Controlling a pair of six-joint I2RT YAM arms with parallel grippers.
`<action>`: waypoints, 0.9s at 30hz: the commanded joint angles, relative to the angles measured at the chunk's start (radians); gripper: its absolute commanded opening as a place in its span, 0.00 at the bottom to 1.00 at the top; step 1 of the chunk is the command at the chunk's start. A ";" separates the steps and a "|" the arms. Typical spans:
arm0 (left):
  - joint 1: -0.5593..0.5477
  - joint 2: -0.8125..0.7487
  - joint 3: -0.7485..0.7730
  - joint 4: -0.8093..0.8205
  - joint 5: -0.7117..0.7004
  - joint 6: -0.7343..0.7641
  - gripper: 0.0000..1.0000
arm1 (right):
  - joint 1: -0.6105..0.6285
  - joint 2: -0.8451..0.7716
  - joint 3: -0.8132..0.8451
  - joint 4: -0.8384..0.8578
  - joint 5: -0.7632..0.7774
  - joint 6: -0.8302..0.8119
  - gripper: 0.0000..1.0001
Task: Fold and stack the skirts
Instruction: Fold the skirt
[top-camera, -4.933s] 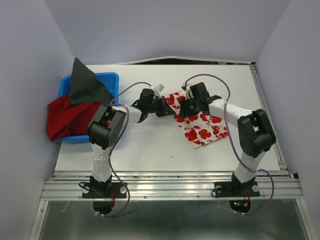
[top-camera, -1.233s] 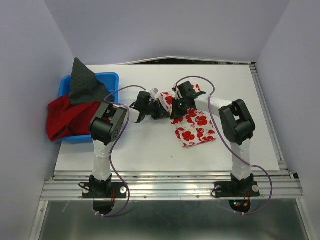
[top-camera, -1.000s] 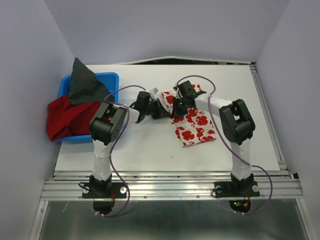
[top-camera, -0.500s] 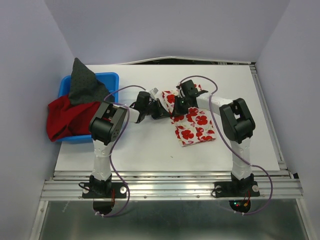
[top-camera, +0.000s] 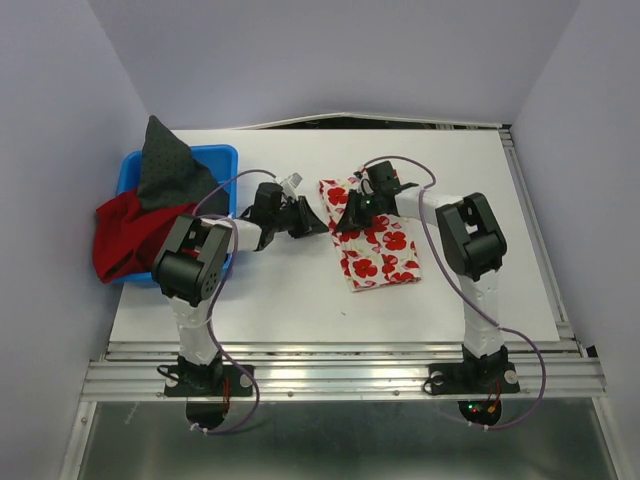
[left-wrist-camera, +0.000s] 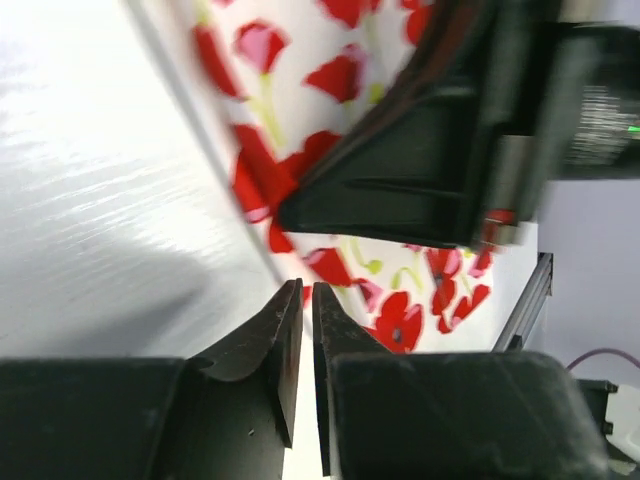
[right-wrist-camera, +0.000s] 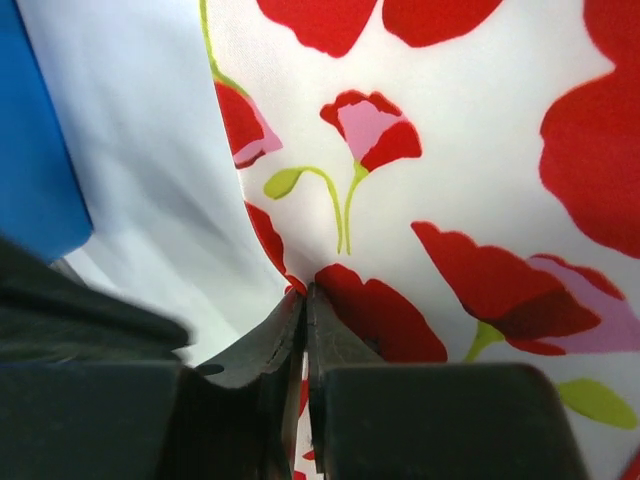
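Note:
The white skirt with red flowers (top-camera: 378, 238) lies folded at the middle of the table (top-camera: 280, 290). My right gripper (top-camera: 343, 222) is shut on its left edge, and the cloth bunches into the fingertips in the right wrist view (right-wrist-camera: 306, 292). My left gripper (top-camera: 316, 222) is just left of that edge, shut with only a hairline gap and nothing in it (left-wrist-camera: 306, 290). The deep-red skirt (top-camera: 135, 235) hangs over the front of the blue bin (top-camera: 222, 156). The dark grey skirt (top-camera: 170, 165) stands in a peak on top of it.
The bin stands at the table's left edge, close behind my left arm. The table's right edge has a metal rail (top-camera: 530, 230). Walls close in at the back and on both sides.
My left gripper has drawn back to the left, off the flowered skirt, and its arm has swung left. The skirt has shifted slightly left with my right gripper.

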 joint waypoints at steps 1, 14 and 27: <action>-0.001 -0.168 -0.003 0.020 0.034 0.149 0.22 | 0.003 0.088 -0.047 -0.015 0.020 0.002 0.14; -0.136 -0.193 -0.073 0.026 0.100 0.038 0.20 | -0.015 0.126 -0.004 0.021 -0.098 0.089 0.33; -0.113 0.083 -0.029 -0.007 0.014 -0.010 0.07 | -0.024 0.085 -0.005 0.048 -0.153 0.089 0.29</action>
